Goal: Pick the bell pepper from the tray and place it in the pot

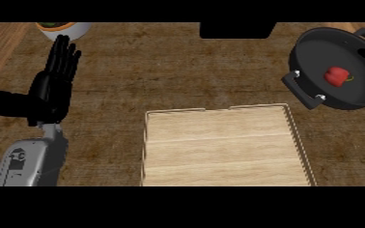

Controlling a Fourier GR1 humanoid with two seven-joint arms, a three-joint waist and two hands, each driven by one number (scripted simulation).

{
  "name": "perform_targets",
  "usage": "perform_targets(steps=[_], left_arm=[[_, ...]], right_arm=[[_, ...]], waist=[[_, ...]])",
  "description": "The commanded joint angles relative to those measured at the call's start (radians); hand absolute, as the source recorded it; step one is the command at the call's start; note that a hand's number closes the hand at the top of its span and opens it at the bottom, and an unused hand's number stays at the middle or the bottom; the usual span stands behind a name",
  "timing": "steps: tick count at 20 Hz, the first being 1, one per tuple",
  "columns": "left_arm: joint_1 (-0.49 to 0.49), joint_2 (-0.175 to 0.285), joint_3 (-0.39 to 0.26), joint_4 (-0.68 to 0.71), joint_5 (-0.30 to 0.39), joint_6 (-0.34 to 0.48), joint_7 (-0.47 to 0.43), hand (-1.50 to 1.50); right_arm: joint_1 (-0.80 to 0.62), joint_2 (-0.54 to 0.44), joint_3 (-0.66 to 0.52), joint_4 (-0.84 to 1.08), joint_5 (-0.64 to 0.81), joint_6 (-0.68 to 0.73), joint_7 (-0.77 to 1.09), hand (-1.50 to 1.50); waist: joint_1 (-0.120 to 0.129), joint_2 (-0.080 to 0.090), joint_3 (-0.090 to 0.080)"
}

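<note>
A small red bell pepper lies inside the black pot at the right edge of the counter. The pale wooden tray sits in the lower middle with nothing on it. My left hand stands at the left side of the view, fingers straight and pointing up, holding nothing, well away from both tray and pot. My right hand does not show in the head view.
A white bowl with orange and green contents stands at the top left, just above my left hand's fingertips. A black block sits at the counter's far edge, top middle. Dark wood counter lies between tray and pot.
</note>
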Motion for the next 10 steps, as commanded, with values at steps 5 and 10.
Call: perform_targets(steps=[5, 10], left_arm=[[0.033, -0.007, -0.005, -0.027, -0.012, -0.002, -0.005, 0.0], [-0.017, 0.013, 0.031, 0.013, 0.017, -0.021, 0.013, 0.0]], right_arm=[[0.2, 0.024, -0.08, -0.17, -0.237, 0.086, -0.182, -1.5], [0.348, -0.043, -0.102, -0.298, -0.313, 0.202, -0.128, -1.5]], waist=[[-0.004, -0.001, 0.0], [-0.012, -0.003, -0.001]])
